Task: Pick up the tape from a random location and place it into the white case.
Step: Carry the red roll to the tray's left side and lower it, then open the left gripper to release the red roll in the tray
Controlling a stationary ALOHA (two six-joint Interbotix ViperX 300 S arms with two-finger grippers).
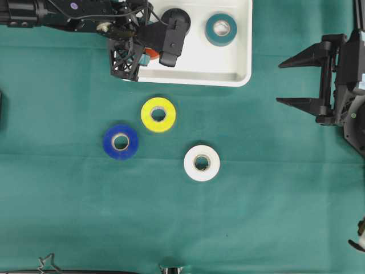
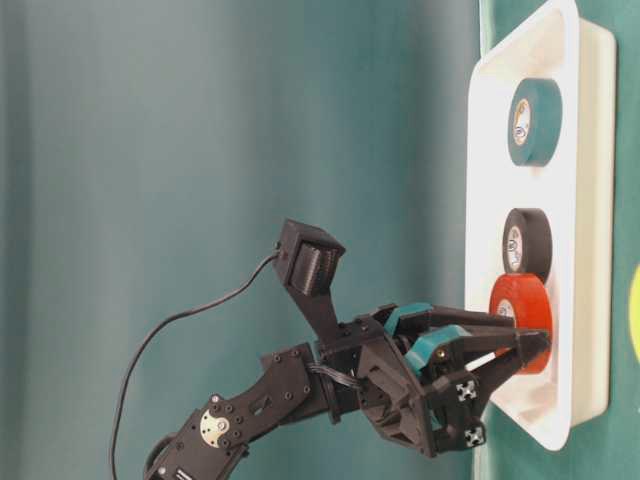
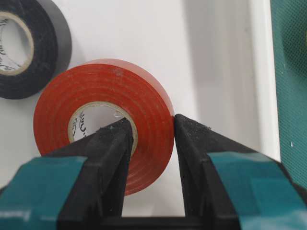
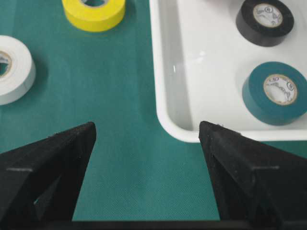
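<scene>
Green cloth everywhere, with the case [image 1: 242, 71] at the far edge. Left gripper [image 3: 152, 139] is clamped on the red tape [image 3: 103, 120], already inside the case beside the black roll [image 3: 33, 45] (placing step, I'd say). Next: let go, lift clear. Right gripper [image 1: 299, 80] gapes empty.

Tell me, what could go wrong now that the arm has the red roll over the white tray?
1. The left fingers pinch only one wall of the red tape; released tilted, it might roll against the black tape.
2. The roll sits near the white case's rim, so it could end up leaning on it.
</scene>
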